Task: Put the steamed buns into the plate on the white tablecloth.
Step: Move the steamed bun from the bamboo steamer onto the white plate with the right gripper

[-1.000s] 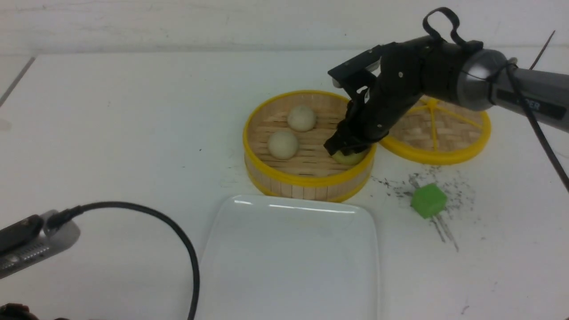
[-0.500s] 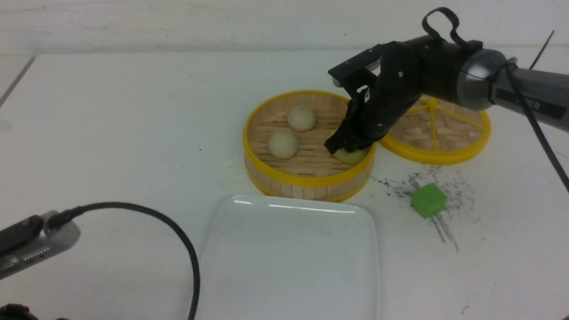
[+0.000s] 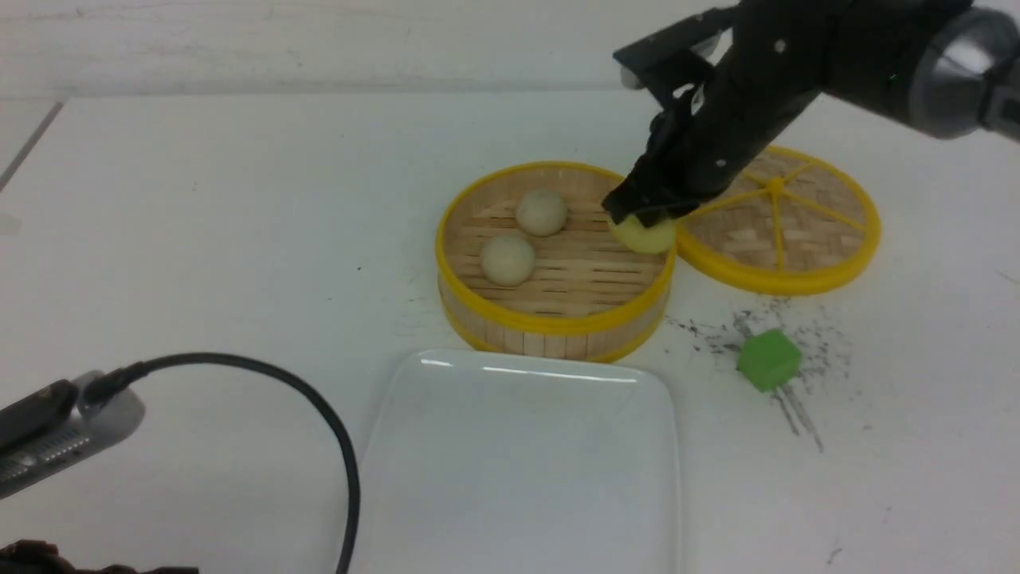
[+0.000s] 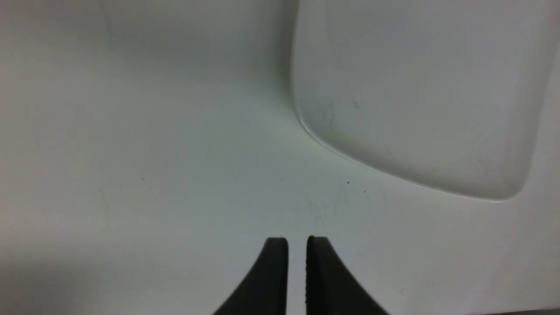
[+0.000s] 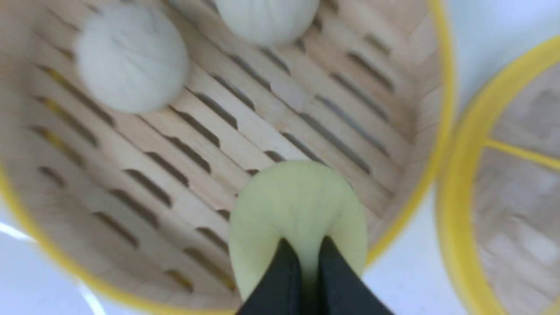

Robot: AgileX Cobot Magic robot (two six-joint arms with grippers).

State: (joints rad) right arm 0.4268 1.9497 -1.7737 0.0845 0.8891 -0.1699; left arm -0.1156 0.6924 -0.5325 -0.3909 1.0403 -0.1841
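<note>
My right gripper (image 3: 641, 217) is shut on the yellow steamed bun (image 3: 644, 234) and holds it above the right rim of the bamboo steamer (image 3: 550, 323). The wrist view shows the fingers pinching the yellow bun (image 5: 297, 205). Two pale buns (image 3: 508, 260) (image 3: 541, 212) lie in the steamer, also in the right wrist view (image 5: 131, 59) (image 5: 267, 17). The white plate (image 3: 518, 462) lies in front of the steamer on the white tablecloth (image 3: 199, 239). My left gripper (image 4: 297, 239) is shut and empty over the tablecloth beside the plate's corner (image 4: 415, 96).
The steamer lid (image 3: 785, 219) lies right of the steamer. A green cube (image 3: 767, 360) sits on dark specks at the right front. A black cable (image 3: 319, 414) loops at the left front from the left arm.
My right gripper has lifted the yellow bun off the steamer floor, up and a little to the right. The left arm has not moved.
</note>
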